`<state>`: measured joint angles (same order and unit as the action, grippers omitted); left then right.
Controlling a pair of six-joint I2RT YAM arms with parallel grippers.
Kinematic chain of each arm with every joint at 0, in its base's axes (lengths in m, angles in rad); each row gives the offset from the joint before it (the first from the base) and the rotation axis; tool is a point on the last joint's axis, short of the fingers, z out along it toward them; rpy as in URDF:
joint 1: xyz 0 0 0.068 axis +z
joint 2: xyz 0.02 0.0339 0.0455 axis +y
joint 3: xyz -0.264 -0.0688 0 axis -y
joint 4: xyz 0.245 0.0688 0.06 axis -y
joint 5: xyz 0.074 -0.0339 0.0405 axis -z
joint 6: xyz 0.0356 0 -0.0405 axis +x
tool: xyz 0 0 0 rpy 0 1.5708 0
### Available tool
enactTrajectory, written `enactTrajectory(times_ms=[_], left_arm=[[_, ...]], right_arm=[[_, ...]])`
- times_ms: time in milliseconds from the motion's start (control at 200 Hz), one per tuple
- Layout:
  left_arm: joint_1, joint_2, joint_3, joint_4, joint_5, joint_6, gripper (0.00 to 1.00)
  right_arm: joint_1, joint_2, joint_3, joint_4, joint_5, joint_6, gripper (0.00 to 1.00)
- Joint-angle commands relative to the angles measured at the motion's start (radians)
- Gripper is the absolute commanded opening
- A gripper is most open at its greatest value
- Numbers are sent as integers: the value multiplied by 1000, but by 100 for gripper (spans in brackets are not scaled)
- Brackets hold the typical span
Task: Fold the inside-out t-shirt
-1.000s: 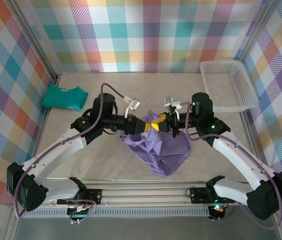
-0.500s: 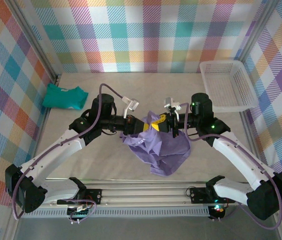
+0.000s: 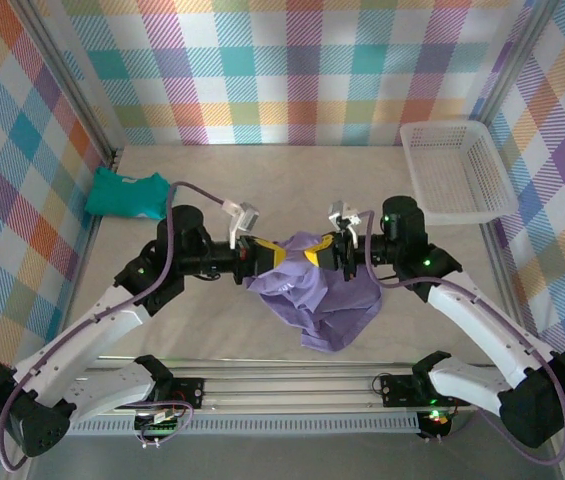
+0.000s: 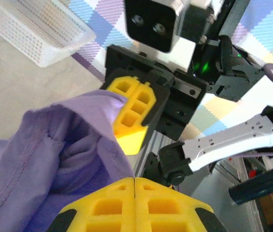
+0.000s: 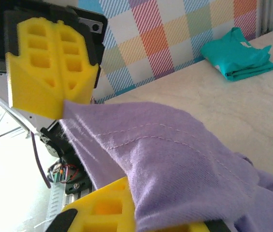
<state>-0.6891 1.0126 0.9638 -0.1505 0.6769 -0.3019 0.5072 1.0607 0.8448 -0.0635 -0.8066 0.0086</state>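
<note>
Lavender t-shirt (image 3: 327, 305) mid-desk (image 3: 212, 330), lower part crumpled on surface; sleeves and neck lost in folds. Upper edge held up, stretched between grippers. Left gripper (image 3: 274, 256) clamped on that edge; right gripper (image 3: 314, 256) clamped likewise, pads part-buried in cloth. Farther back: teal garment (image 3: 127, 193) on left, white basket (image 3: 457, 170) on right.

Shows white shells (image 3: 92, 325) over black joints (image 3: 177, 238), left and right alike. Trails purple cables (image 3: 187, 184) along each. Bears yellow grid-cut finger pads (image 4: 135, 111) and lit green lamps (image 4: 203, 65).
</note>
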Motion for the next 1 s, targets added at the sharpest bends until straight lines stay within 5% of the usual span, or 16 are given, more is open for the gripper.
enactTrajectory(times_ms=[0,120,280,425,710,1000], left_arm=[[-36,35,0,1,15,67,4],[-38,28,-16,-70,-71,85,12],[-33,-20,-79,-185,-303,41,41],[-30,-24,-160,-145,-241,-89,54],[-29,67,-242,105,-174,-379,61],[-29,195,-208,204,-198,-437,55]], right_arm=[[-13,-33,-67,46,108,60,0],[-13,-48,-111,63,129,99,0],[-13,-68,-180,113,132,148,0],[-13,-78,-197,143,165,171,0],[-13,-60,-197,180,166,187,0],[-12,-93,-214,182,162,192,0]])
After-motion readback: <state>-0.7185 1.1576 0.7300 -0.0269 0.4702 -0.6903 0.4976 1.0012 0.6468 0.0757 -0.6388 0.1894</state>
